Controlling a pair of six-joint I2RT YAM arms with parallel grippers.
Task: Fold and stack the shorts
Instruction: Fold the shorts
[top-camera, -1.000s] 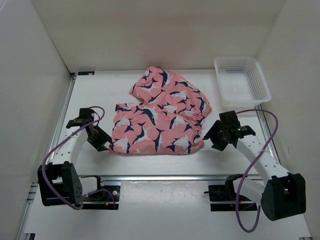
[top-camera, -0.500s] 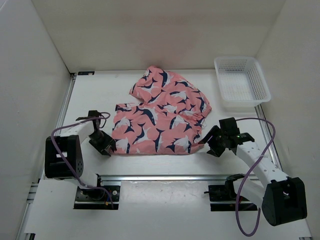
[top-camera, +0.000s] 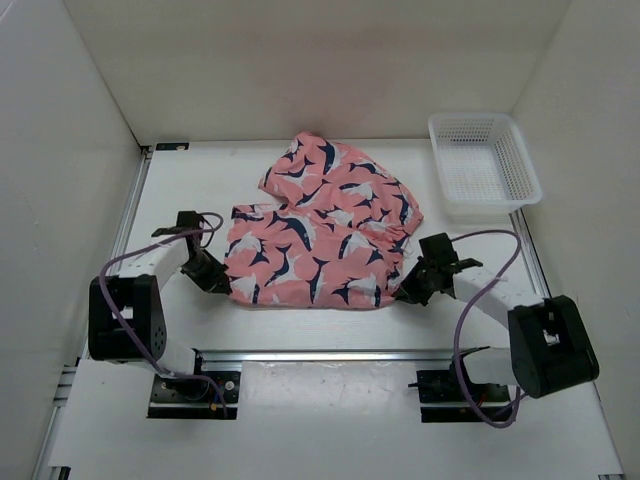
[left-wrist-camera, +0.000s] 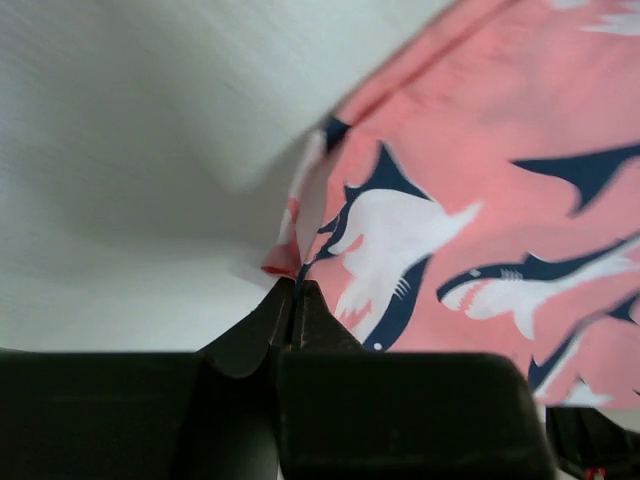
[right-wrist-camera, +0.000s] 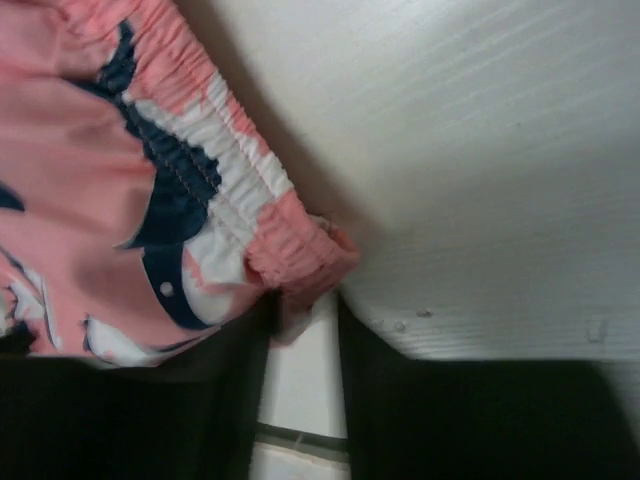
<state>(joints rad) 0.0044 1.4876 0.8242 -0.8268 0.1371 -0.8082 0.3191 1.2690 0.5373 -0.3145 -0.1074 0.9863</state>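
Observation:
The salmon-pink shorts (top-camera: 320, 235) with navy-and-white shark shapes lie spread and rumpled in the middle of the table. My left gripper (top-camera: 223, 284) is at their near left corner. In the left wrist view its tips (left-wrist-camera: 297, 290) are shut on a thin edge of the shorts (left-wrist-camera: 480, 200). My right gripper (top-camera: 404, 290) is at the near right corner. In the right wrist view the gathered waistband corner of the shorts (right-wrist-camera: 300, 250) sits between its narrowly spaced fingertips (right-wrist-camera: 302, 300), which are still closing on it.
A white mesh basket (top-camera: 484, 165) stands at the back right of the table. White walls close in the back and both sides. A metal rail (top-camera: 320, 354) runs along the near edge, in front of the arm bases.
Both grippers have moved in to the shorts' near corners; the left has closed on the fabric, the right is still closing. The right one slid left toward the waistband. The shorts have barely shifted.

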